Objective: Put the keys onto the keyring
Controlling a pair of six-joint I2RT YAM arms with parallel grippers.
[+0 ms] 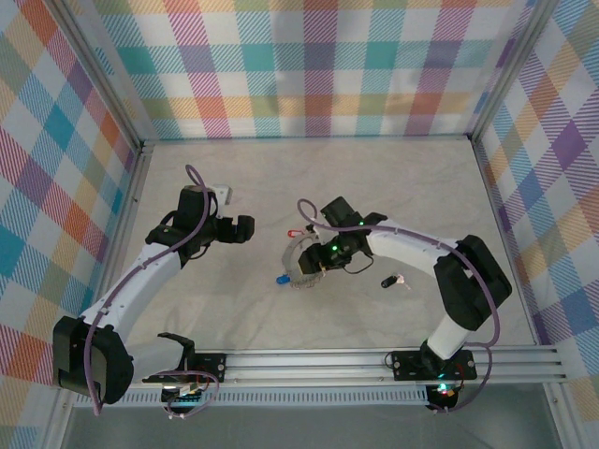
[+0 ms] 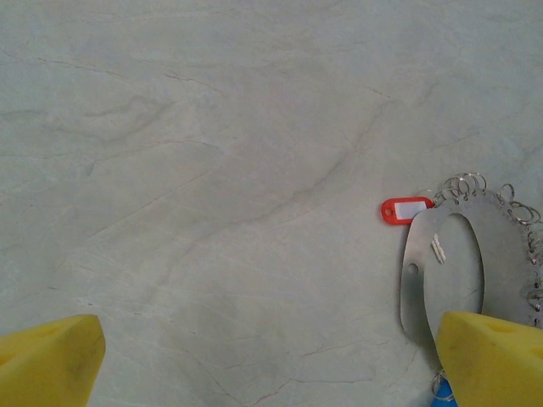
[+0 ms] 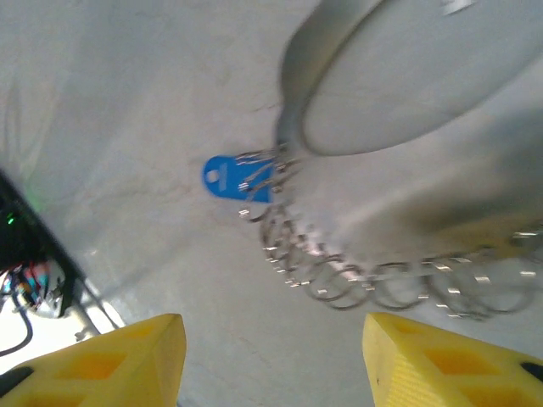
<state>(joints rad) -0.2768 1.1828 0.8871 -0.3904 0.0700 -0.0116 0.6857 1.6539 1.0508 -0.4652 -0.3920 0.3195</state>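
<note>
The keyring (image 1: 296, 254) is a flat silvery oval loop (image 2: 416, 280) edged with a chain of small metal rings (image 3: 339, 284); it lies mid-table. A red plastic tag (image 1: 291, 233) (image 2: 405, 210) rests just beyond the loop. Off to the right, a black-headed key (image 1: 388, 280) lies alone on the table. My right gripper (image 1: 316, 258) (image 3: 271, 360) hovers over the keyring's chain side, open, with bare table between its yellow fingers (image 3: 433, 365). My left gripper (image 1: 245, 227) (image 2: 271, 365) is open to the left of the keyring, holding nothing; its right finger (image 2: 492, 360) overlaps the loop's near edge.
A blue plastic tag (image 1: 281, 280) (image 3: 227, 178) lies against the end rings of the chain. A small white piece (image 1: 223, 194) sits on the left gripper. Checked walls enclose the table on three sides, and a metal rail (image 1: 374, 360) runs along the near edge.
</note>
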